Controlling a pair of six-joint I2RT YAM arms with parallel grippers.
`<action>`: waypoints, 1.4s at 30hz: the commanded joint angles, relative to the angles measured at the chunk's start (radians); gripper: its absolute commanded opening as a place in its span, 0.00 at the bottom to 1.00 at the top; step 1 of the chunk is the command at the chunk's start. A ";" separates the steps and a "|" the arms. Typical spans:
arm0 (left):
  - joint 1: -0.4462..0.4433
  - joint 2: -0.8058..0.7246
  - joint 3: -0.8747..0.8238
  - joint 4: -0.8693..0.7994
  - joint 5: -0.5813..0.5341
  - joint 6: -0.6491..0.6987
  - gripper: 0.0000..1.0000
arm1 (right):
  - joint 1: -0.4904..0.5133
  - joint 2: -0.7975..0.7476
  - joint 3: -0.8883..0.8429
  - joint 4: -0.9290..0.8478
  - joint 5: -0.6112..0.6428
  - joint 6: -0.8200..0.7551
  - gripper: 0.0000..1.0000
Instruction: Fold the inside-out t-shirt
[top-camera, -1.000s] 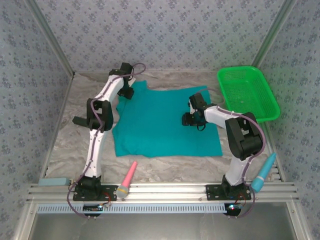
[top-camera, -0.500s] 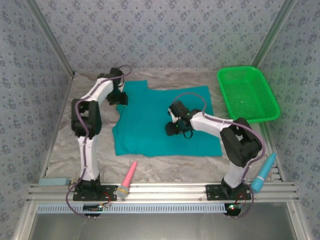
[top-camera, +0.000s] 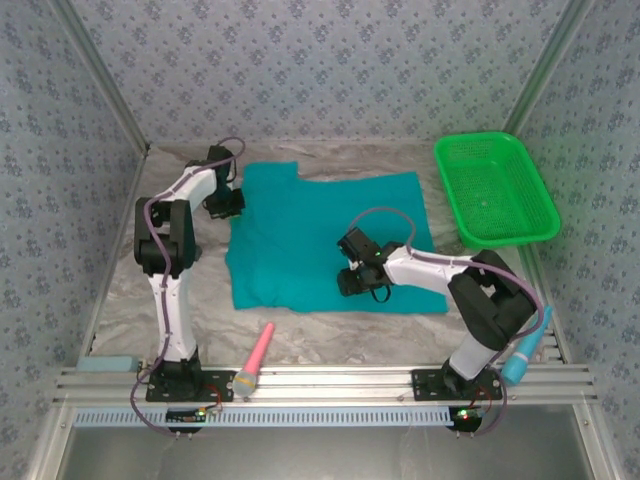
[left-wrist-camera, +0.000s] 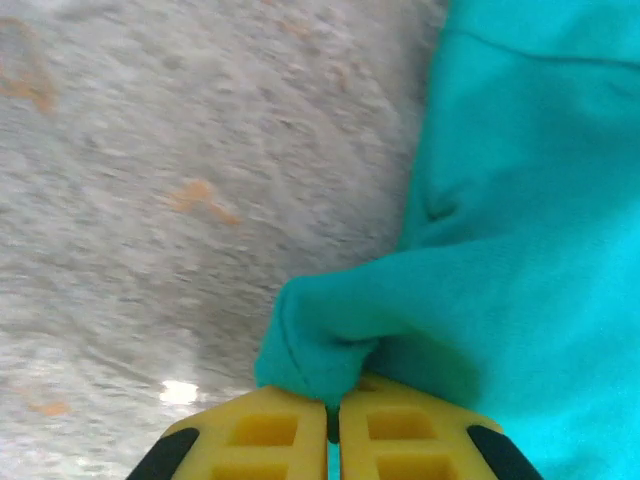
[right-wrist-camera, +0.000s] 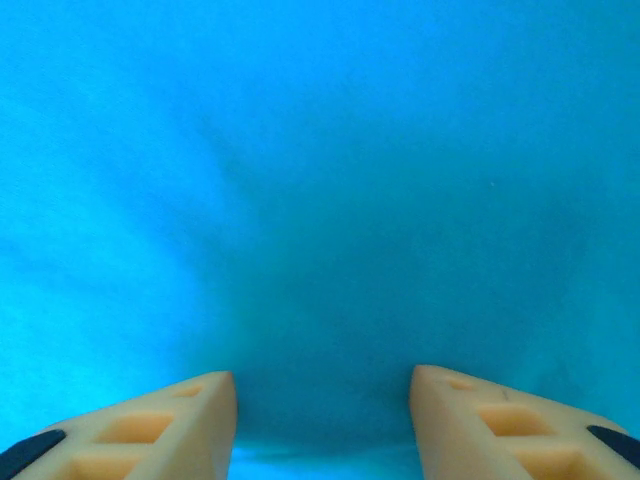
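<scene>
The teal t-shirt (top-camera: 310, 235) lies spread mostly flat in the middle of the table. My left gripper (top-camera: 226, 203) sits at the shirt's far left edge, shut on a pinched fold of the teal cloth (left-wrist-camera: 340, 330); its yellow fingers (left-wrist-camera: 260, 440) meet with the cloth between them. My right gripper (top-camera: 350, 280) hovers low over the shirt's near middle, open, with flat teal cloth (right-wrist-camera: 320, 200) between its pale fingers (right-wrist-camera: 170, 420). No neck tag shows.
A green plastic basket (top-camera: 495, 188) stands at the far right. A pink-handled tool (top-camera: 256, 358) lies near the front edge and a blue one (top-camera: 527, 345) by the right arm's base. Crinkled grey sheeting (left-wrist-camera: 180, 150) covers the table left of the shirt.
My left gripper has pulled the shirt's far left part leftward, spreading the cloth wider. The right gripper has moved from the shirt's right middle toward the near middle.
</scene>
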 joint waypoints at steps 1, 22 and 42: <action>0.041 0.046 0.041 -0.069 -0.100 0.015 0.13 | -0.022 -0.026 -0.063 -0.093 0.068 0.023 0.50; -0.112 -0.448 -0.441 0.026 0.228 -0.134 0.38 | 0.291 0.014 0.187 0.081 -0.070 -0.515 0.66; -0.227 -0.649 -0.818 0.060 0.105 -0.218 0.00 | 0.235 0.156 0.302 0.094 -0.344 -0.444 0.04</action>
